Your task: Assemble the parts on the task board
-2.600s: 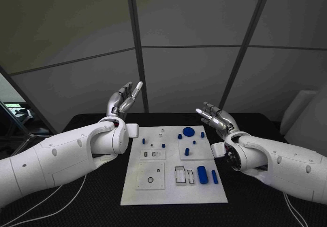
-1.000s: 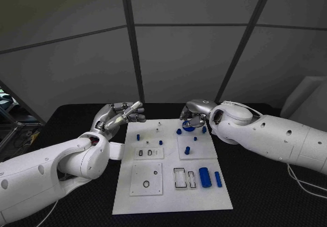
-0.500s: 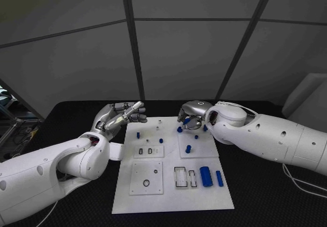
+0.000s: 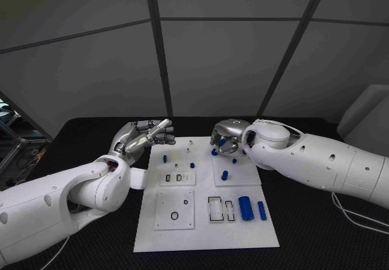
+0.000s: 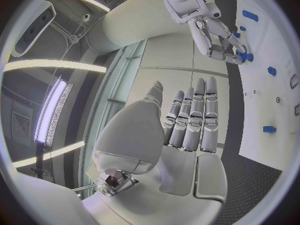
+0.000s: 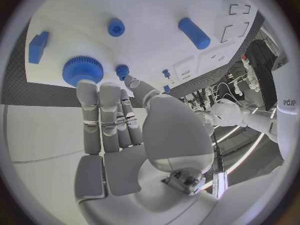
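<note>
The black desk (image 4: 308, 236) fills the bottom of the head view; the white task board (image 4: 207, 230) lies in the middle of it, with its near end bare and low in the frame; a little higher, right of the middle, a big blue cylinder (image 4: 245, 207) and a thin blue bar (image 4: 261, 210) lie flat side by side, next to two small slots; to their left sits a square plate with a black ring (image 4: 173, 216) on it.

Higher up the board, a blue peg (image 4: 224, 175) stands near the middle of the frame; small blue pegs (image 4: 192, 165) stand to its left, and a small oblong plate with two slots lies below them.

The left hand (image 4: 148, 136) is in the upper left of the frame, just past the board's left edge; it holds nothing, and its fingers are straight and close together, as the left wrist view also shows.

The right hand (image 4: 226, 140) is just right of the middle, over the far end of the board; its fingers reach down to a blue gear (image 6: 82, 69); in the right wrist view the fingertips (image 6: 87, 87) touch the gear's edge; I cannot tell if the hand is gripping it or just touching it.
</note>
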Controlling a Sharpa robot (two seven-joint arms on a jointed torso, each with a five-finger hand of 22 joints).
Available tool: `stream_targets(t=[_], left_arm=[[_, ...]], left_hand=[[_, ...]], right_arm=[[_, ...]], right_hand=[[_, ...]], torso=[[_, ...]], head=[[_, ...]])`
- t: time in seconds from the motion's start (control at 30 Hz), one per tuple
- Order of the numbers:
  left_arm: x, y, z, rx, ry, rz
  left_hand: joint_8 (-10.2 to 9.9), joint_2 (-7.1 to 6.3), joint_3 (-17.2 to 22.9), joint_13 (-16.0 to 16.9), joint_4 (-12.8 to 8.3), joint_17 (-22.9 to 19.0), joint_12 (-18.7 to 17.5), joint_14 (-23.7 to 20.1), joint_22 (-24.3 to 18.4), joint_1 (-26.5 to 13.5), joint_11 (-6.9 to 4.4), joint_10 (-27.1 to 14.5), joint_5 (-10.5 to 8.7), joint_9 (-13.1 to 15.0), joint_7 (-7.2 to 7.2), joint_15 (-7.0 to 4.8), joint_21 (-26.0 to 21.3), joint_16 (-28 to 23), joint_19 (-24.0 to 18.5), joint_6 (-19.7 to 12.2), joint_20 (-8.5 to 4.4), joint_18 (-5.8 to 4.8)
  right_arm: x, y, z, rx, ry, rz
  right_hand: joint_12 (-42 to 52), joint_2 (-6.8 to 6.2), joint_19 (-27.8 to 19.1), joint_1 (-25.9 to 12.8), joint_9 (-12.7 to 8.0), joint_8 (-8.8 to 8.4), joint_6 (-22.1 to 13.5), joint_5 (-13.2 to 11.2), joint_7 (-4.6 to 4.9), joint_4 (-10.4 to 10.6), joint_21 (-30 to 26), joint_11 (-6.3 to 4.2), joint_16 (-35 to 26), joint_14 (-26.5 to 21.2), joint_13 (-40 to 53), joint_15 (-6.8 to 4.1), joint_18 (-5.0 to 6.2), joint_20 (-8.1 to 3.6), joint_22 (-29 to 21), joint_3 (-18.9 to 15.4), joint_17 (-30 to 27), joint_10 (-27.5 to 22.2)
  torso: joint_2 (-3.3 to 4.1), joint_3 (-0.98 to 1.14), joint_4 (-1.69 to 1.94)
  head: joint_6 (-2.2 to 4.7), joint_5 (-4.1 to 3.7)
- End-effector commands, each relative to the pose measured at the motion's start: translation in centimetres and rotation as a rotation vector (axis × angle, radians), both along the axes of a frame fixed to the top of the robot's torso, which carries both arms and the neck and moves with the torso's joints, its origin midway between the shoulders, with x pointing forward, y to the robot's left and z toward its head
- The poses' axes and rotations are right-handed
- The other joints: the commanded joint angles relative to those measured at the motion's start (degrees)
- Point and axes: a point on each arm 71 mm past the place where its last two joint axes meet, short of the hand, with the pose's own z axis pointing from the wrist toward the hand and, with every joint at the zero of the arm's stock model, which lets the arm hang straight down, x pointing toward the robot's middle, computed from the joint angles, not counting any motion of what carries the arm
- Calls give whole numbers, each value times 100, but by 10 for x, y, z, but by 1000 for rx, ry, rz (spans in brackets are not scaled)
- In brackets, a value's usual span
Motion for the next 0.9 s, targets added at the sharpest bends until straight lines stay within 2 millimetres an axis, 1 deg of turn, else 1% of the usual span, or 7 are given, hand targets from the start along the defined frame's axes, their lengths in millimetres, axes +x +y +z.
stream_targets(t=[0.03, 0.23, 0.4, 0.5, 0.63, 0.9], left_arm=[[-1, -1, 2, -2, -9, -18], [-1, -1, 3, -2, -10, -18], [0, -1, 3, -2, -10, -17], [0, -1, 3, -2, -9, -17], [0, -1, 3, -2, -9, -16], [0, -1, 3, -2, -8, -17]], left_hand=[[-40, -5, -37, -7, -3, 5, -22, -37, -8, -36, 5, -15, -3, -6, 18, 9, 24, -28, 2, -20, 51, -118], [-40, -4, -37, -7, -4, 5, -23, -38, -8, -35, 5, -15, -3, -6, 18, 9, 24, -29, 2, -20, 52, -118], [-44, 1, -35, -7, -6, 7, -25, -43, -8, -33, 7, -18, -4, -6, 19, 11, 24, -36, 1, -22, 53, -119], [-44, 1, -35, -7, -6, 7, -25, -43, -8, -33, 7, -18, -4, -6, 19, 11, 24, -36, 1, -22, 53, -119], [-44, 1, -35, -7, -6, 7, -25, -43, -8, -33, 7, -18, -4, -6, 19, 11, 24, -36, 1, -22, 53, -119], [-44, 1, -35, -7, -6, 7, -25, -43, -8, -33, 7, -18, -4, -6, 19, 11, 24, -36, 1, -22, 53, -119]], right_arm=[[1, 1, 0, -15, 4, 4], [1, 3, -1, -22, 13, 8], [2, 4, -3, -31, 25, 10], [2, 4, -3, -35, 30, 9], [3, 4, -4, -41, 37, 9], [3, 5, -6, -48, 49, 12]], right_hand=[[16, -52, 47, 23, 5, 8, -5, -30, -2, 8, 93, -10, 98, 91, -8, -5, -106, 1, 115, 83, 92, 76], [15, -81, 129, 7, 8, 16, 23, -33, 1, 49, 293, -23, 305, 99, -11, -13, -145, -2, 385, 206, 283, 150], [14, -90, 159, -3, 11, 23, 44, -36, 4, 72, 367, -28, 376, 100, -12, -15, -159, -2, 483, 255, 345, 178], [12, -100, 181, -9, 11, 22, 47, -42, 5, 81, 410, -29, 422, 104, -14, -14, -168, -2, 543, 272, 389, 186], [11, -105, 193, -16, 13, 28, 64, -47, 9, 96, 444, -30, 451, 104, -15, -14, -174, -1, 587, 293, 411, 199], [19, -118, 242, -22, 24, 59, 146, -56, 13, 144, 571, -35, 582, 103, -11, -18, -197, 0, 753, 372, 526, 276]], torso=[[19, 7, -1], [26, 8, -2], [22, 6, 2], [27, 8, 5], [22, 3, 3], [33, 1, 0]], head=[[-16, -9], [-40, -4], [-65, -17], [-76, -5], [-90, 5], [-106, 7]])
